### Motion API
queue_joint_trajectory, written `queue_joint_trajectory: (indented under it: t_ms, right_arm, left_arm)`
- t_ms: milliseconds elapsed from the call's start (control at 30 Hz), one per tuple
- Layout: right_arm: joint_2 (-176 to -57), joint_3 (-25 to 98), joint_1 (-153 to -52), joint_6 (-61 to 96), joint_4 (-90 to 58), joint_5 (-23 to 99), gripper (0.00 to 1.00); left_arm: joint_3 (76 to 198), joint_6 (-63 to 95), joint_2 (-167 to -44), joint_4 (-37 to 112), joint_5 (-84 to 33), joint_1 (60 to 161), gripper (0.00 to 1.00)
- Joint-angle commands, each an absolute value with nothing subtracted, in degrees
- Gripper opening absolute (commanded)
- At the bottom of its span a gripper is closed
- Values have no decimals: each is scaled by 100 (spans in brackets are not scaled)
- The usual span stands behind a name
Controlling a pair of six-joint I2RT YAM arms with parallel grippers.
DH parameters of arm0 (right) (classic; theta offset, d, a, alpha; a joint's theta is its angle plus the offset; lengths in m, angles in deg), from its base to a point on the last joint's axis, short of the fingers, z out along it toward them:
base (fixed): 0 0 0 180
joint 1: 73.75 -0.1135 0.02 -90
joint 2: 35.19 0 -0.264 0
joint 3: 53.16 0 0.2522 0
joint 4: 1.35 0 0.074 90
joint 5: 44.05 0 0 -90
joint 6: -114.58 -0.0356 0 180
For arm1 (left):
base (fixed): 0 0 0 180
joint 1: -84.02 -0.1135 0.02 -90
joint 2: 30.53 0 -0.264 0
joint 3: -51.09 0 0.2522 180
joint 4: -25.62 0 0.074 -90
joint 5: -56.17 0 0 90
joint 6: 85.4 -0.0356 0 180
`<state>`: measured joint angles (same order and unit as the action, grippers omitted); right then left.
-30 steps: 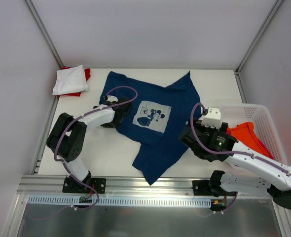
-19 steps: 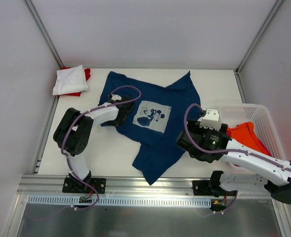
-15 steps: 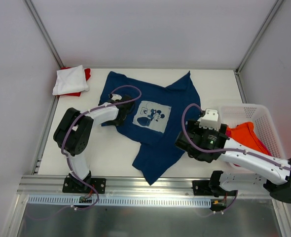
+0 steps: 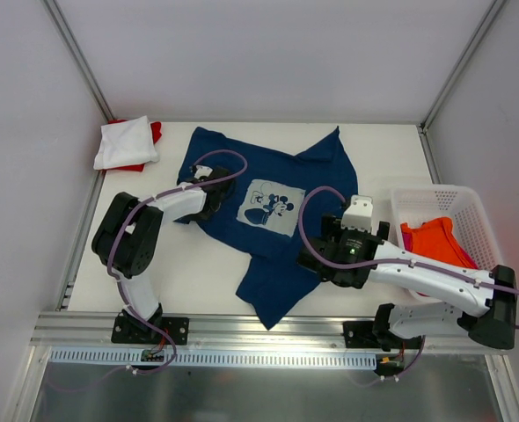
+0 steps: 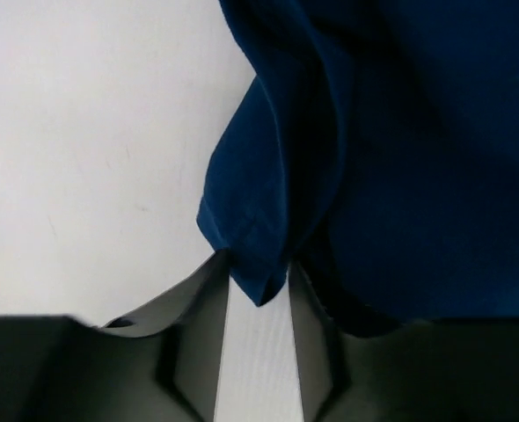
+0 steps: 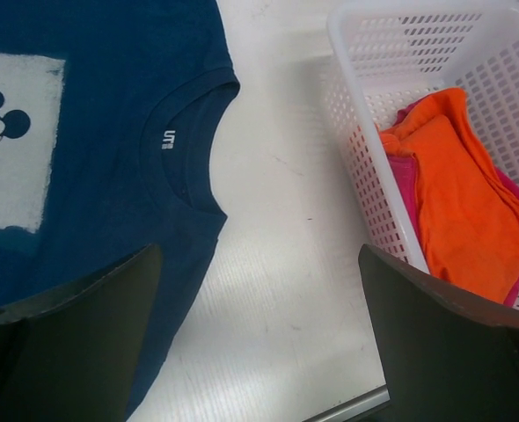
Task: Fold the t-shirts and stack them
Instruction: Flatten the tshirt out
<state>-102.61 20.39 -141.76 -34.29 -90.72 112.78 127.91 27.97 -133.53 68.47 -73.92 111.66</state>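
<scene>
White shells and black joints on left arm and right arm, plus slack purple cables.

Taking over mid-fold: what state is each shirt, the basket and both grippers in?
navy t-shirt: unfolded, rumpled, print up on the table.
white t-shirt: folded, lying on the red one.
red t-shirt: mostly hidden under the white one.
orange t-shirt: crumpled in the basket.
magenta t-shirt: crumpled beneath the orange one.
basket: upright.
left gripper: closing on a navy t-shirt corner.
right gripper: open, empty.
</scene>
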Motion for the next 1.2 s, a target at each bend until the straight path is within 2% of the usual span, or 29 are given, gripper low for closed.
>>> queue_joint_trajectory:
  t_ms: [0, 33, 267, 500, 700, 1067, 1167]
  right_arm:
    - [-10374, 2344, -14327, -3931, -9930, 11415, 99]
    - [-10401, 2362, -14397, -3984, -10026, 11372, 99]
    - [-10700, 2354, -15012, -4625, -10379, 11169, 99]
    - [-11612, 2484, -15496, -5337, -10923, 11002, 99]
    - [-11895, 2573, -15689, -5470, -10976, 10949, 99]
    - [-11896, 2196, -15909, -5470, -10976, 10756, 99]
    - [-11895, 2195, -15953, -5435, -10976, 10703, 100]
  left_arm:
    - [12725, 2754, -13081, 6804, -7382, 11100, 25]
    - [12716, 2754, -13090, 6795, -7382, 11100, 18]
    - [12637, 2736, -12854, 6777, -7425, 11048, 0]
    - [12602, 2543, -12326, 6839, -8083, 10986, 0]
    - [12672, 2508, -12114, 6900, -8375, 10705, 0]
    - [12654, 2420, -12640, 6918, -8656, 10002, 0]
    - [12742, 2306, -12947, 6970, -8603, 9747, 4]
